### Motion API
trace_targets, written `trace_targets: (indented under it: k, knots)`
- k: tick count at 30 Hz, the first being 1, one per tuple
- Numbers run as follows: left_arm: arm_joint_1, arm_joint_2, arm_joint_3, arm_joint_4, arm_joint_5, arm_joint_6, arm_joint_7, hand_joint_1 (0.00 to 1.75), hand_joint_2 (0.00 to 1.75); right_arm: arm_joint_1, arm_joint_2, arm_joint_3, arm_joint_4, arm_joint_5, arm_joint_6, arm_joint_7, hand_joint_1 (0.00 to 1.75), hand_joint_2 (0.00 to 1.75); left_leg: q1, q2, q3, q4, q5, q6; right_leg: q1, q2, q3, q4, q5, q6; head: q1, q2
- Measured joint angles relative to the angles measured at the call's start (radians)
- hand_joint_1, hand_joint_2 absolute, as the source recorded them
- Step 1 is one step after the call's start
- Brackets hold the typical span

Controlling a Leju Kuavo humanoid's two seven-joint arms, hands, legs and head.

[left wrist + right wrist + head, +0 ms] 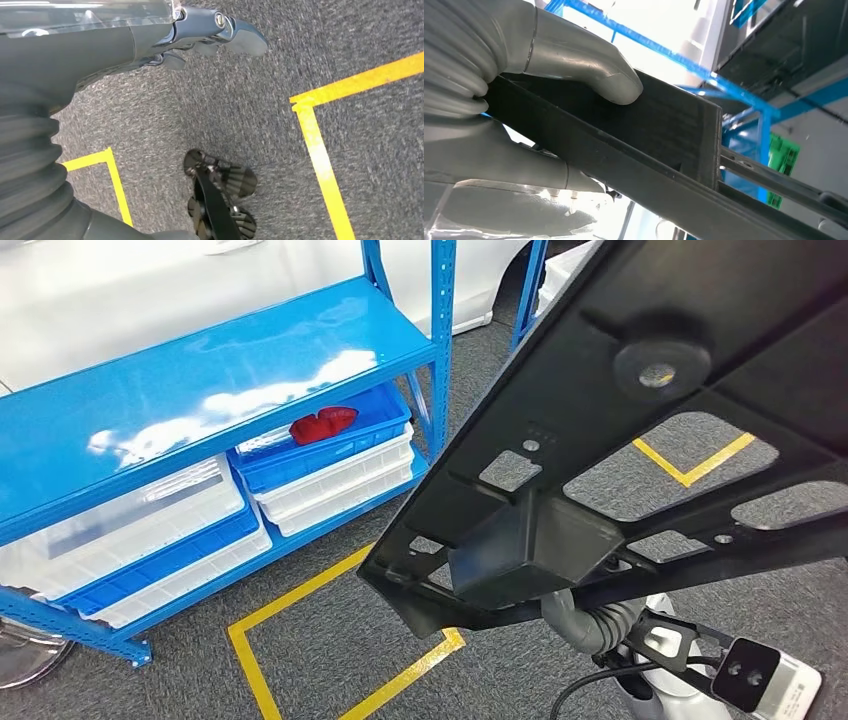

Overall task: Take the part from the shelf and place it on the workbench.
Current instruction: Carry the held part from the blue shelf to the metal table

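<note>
A large black plastic part [650, 440] with cut-outs and a boxy block on its underside is lifted high in front of me, to the right of the blue shelf [200, 390]. My right hand [597, 620] grips it from below at its lower edge. In the right wrist view the thick grey thumb [589, 65] presses on the flat face of the part [664, 130], and the rest of the hand [524, 165] wraps the other side. My left hand [200, 35] hangs over the grey carpet, holding nothing, its fingers loosely apart.
The shelf's lower level holds blue and white bins [340, 485]; one blue bin has a red object [322, 425] in it. Yellow tape lines [300, 600] mark the carpet by the shelf, with more tape [690, 465] beyond the part. A round metal base [25, 655] sits at lower left.
</note>
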Motion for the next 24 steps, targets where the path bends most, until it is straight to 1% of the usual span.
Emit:
trace_targets:
  k: [1, 2, 3, 4, 5, 6, 7, 8, 9, 10, 11, 12, 13, 14, 15, 16, 17, 18, 19, 20, 21, 22, 23, 24]
  knots:
    - [0.002, 0.0, 0.0, 0.0, 0.001, 0.0, -0.002, 0.0, 1.75, -0.003, -0.011, 0.0, 0.002, -0.013, -0.003, 0.0, 1.75, 1.75, 0.0, -0.003, -0.02, 0.038, -0.006, 0.0, 0.001, 0.012, 0.0, 0.001, 0.0, 0.0, 0.0, 0.0]
    - [0.003, -0.001, 0.0, 0.0, 0.004, 0.0, -0.004, 0.0, 1.75, -0.008, -0.021, 0.0, 0.004, -0.026, -0.005, 0.0, 1.75, 1.75, 0.0, -0.005, -0.021, 0.035, 0.01, 0.0, 0.001, 0.025, 0.0, 0.003, 0.0, 0.0, 0.0, 0.0]
    - [0.003, -0.001, 0.001, 0.0, 0.007, -0.001, -0.009, 0.0, 1.75, -0.014, -0.031, 0.001, 0.006, -0.039, -0.005, 0.0, 1.75, 1.75, 0.001, -0.009, -0.004, -0.007, 0.044, 0.001, 0.0, 0.038, 0.0, 0.005, -0.001, 0.001, 0.0, 0.0]
    - [0.003, -0.002, 0.002, 0.0, 0.012, -0.001, -0.016, 0.0, 1.75, -0.023, -0.039, 0.001, 0.009, -0.052, -0.007, 0.0, 1.75, 1.75, 0.002, -0.021, 0.026, -0.076, 0.084, 0.004, 0.0, 0.051, 0.0, 0.009, -0.002, 0.003, 0.0, 0.0]
    - [0.003, -0.002, 0.003, 0.0, 0.016, -0.003, -0.022, 0.0, 1.75, -0.034, -0.047, 0.003, 0.012, -0.065, -0.01, 0.0, 1.75, 1.75, 0.004, -0.042, 0.056, -0.146, 0.114, 0.006, 0.001, 0.063, -0.002, 0.015, -0.004, 0.007, 0.0, 0.0]
    - [0.003, -0.003, 0.004, 0.0, 0.019, -0.006, -0.029, 0.0, 1.75, -0.046, -0.056, 0.006, 0.015, -0.076, -0.015, 0.0, 1.75, 1.75, 0.005, -0.061, 0.078, -0.196, 0.132, 0.009, 0.0, 0.074, -0.005, 0.019, -0.005, 0.012, 0.0, 0.0]
    - [0.001, -0.003, 0.006, 0.0, 0.022, -0.009, -0.035, 0.0, 1.75, -0.056, -0.065, 0.009, 0.018, -0.087, -0.02, 0.0, 1.75, 1.75, 0.005, -0.074, 0.09, -0.224, 0.137, 0.012, -0.001, 0.084, -0.01, 0.023, -0.004, 0.019, 0.0, 0.0]
    - [0.0, -0.004, 0.009, 0.0, 0.027, -0.014, -0.039, 0.0, 1.75, -0.065, -0.075, 0.012, 0.021, -0.1, -0.024, 0.0, 1.75, 1.75, 0.003, -0.078, 0.092, -0.23, 0.133, 0.016, -0.003, 0.093, -0.015, 0.024, -0.002, 0.026, -0.001, 0.0]
    - [-0.003, -0.006, 0.013, 0.0, 0.033, -0.02, -0.043, 0.0, 1.75, -0.072, -0.087, 0.015, 0.024, -0.114, -0.024, 0.001, 1.75, 1.75, 0.003, -0.07, 0.092, -0.232, 0.136, 0.022, -0.005, 0.102, -0.018, 0.022, 0.001, 0.033, -0.001, 0.0]
    - [-0.005, -0.008, 0.017, 0.0, 0.04, -0.027, -0.046, 0.0, 1.75, -0.079, -0.099, 0.017, 0.027, -0.13, -0.023, 0.001, 1.75, 1.75, 0.003, -0.06, 0.094, -0.237, 0.14, 0.03, -0.006, 0.098, -0.02, 0.024, 0.001, 0.039, -0.002, 0.0]
    - [-0.007, -0.01, 0.022, 0.0, 0.046, -0.032, -0.05, 0.0, 1.75, -0.087, -0.111, 0.019, 0.03, -0.144, -0.022, 0.001, 1.75, 1.75, 0.004, -0.049, 0.096, -0.242, 0.143, 0.037, -0.005, 0.08, -0.026, 0.034, -0.006, 0.044, 0.0, 0.0]
    - [-0.006, -0.013, 0.026, 0.0, 0.051, -0.035, -0.054, 0.0, 1.75, -0.095, -0.12, 0.019, 0.033, -0.153, -0.019, 0.0, 1.75, 1.75, 0.005, -0.038, 0.097, -0.247, 0.147, 0.043, -0.004, 0.054, -0.04, 0.063, -0.024, 0.05, 0.003, 0.0]
    - [-0.005, -0.016, 0.029, 0.0, 0.054, -0.034, -0.056, 0.0, 1.75, -0.1, -0.126, 0.019, 0.035, -0.155, -0.016, 0.0, 1.75, 1.75, 0.004, -0.026, 0.098, -0.25, 0.148, 0.047, -0.004, 0.024, -0.064, 0.113, -0.051, 0.055, 0.006, 0.0]
    - [-0.004, -0.018, 0.033, 0.0, 0.056, -0.03, -0.057, 0.0, 1.75, -0.1, -0.127, 0.02, 0.037, -0.147, -0.009, 0.0, 1.75, 1.75, 0.003, -0.015, 0.098, -0.25, 0.148, 0.05, -0.005, 0.003, -0.096, 0.178, -0.083, 0.06, 0.009, 0.0]
    - [-0.002, -0.02, 0.038, 0.0, 0.056, -0.025, -0.058, 0.0, 1.75, -0.093, -0.124, 0.02, 0.037, -0.13, 0.0, 0.0, 1.75, 1.75, 0.003, -0.003, 0.098, -0.25, 0.147, 0.051, -0.008, -0.005, -0.128, 0.244, -0.109, 0.064, 0.01, 0.0]
    - [-0.001, -0.022, 0.042, 0.0, 0.057, -0.02, -0.058, 0.0, 1.75, -0.08, -0.117, 0.021, 0.035, -0.107, 0.011, 0.0, 1.75, 1.75, 0.002, 0.009, 0.098, -0.25, 0.146, 0.051, -0.01, -0.009, -0.15, 0.288, -0.12, 0.067, 0.01, 0.0]
    - [-0.001, -0.024, 0.045, 0.0, 0.056, -0.016, -0.058, 0.0, 1.75, -0.066, -0.108, 0.023, 0.033, -0.082, 0.021, 0.0, 1.75, 1.75, 0.002, 0.02, 0.098, -0.25, 0.145, 0.05, -0.012, -0.011, -0.153, 0.296, -0.114, 0.068, 0.01, 0.0]
    - [-0.001, -0.026, 0.047, 0.0, 0.055, -0.012, -0.057, 0.0, 1.75, -0.055, -0.098, 0.025, 0.029, -0.061, 0.029, 0.001, 1.75, 1.75, 0.002, 0.031, 0.099, -0.249, 0.143, 0.049, -0.013, -0.016, -0.135, 0.263, -0.09, 0.068, 0.01, 0.0]
    - [-0.002, -0.027, 0.047, 0.0, 0.052, -0.008, -0.056, 0.0, 1.75, -0.049, -0.087, 0.027, 0.025, -0.045, 0.033, 0.001, 1.75, 1.75, 0.002, 0.042, 0.101, -0.249, 0.141, 0.047, -0.012, -0.028, -0.1, 0.197, -0.058, 0.065, 0.01, 0.0]
    - [-0.003, -0.028, 0.047, 0.0, 0.049, -0.005, -0.053, 0.0, 1.75, -0.048, -0.076, 0.03, 0.021, -0.037, 0.034, 0.001, 1.75, 1.75, 0.0, 0.051, 0.103, -0.249, 0.139, 0.043, -0.009, -0.054, -0.061, 0.123, -0.033, 0.059, 0.011, 0.0]
    - [-0.004, -0.029, 0.047, 0.0, 0.043, -0.003, -0.05, 0.0, 1.75, -0.053, -0.065, 0.032, 0.018, -0.034, 0.033, 0.0, 1.75, 1.75, -0.002, 0.061, 0.105, -0.248, 0.136, 0.039, -0.004, -0.076, -0.031, 0.064, -0.015, 0.051, 0.01, 0.0]
    - [-0.005, -0.029, 0.047, 0.0, 0.038, -0.002, -0.045, 0.0, 1.75, -0.062, -0.056, 0.034, 0.016, -0.037, 0.03, 0.0, 1.75, 1.75, -0.005, 0.07, 0.108, -0.248, 0.134, 0.034, 0.002, -0.093, -0.013, 0.029, -0.009, 0.043, 0.01, 0.0]
    - [-0.006, -0.028, 0.047, 0.0, 0.034, -0.001, -0.038, 0.0, 1.75, -0.073, -0.05, 0.038, 0.016, -0.043, 0.025, 0.0, 1.75, 1.75, -0.007, 0.079, 0.11, -0.249, 0.132, 0.029, 0.006, -0.099, -0.009, 0.016, -0.01, 0.034, 0.009, 0.0]
    - [-0.007, -0.026, 0.047, 0.0, 0.029, 0.003, -0.029, 0.0, 1.75, -0.085, -0.045, 0.042, 0.016, -0.049, 0.019, 0.0, 1.75, 1.75, -0.008, 0.09, 0.113, -0.25, 0.13, 0.023, 0.008, -0.086, -0.011, 0.015, -0.008, 0.027, 0.009, 0.0]
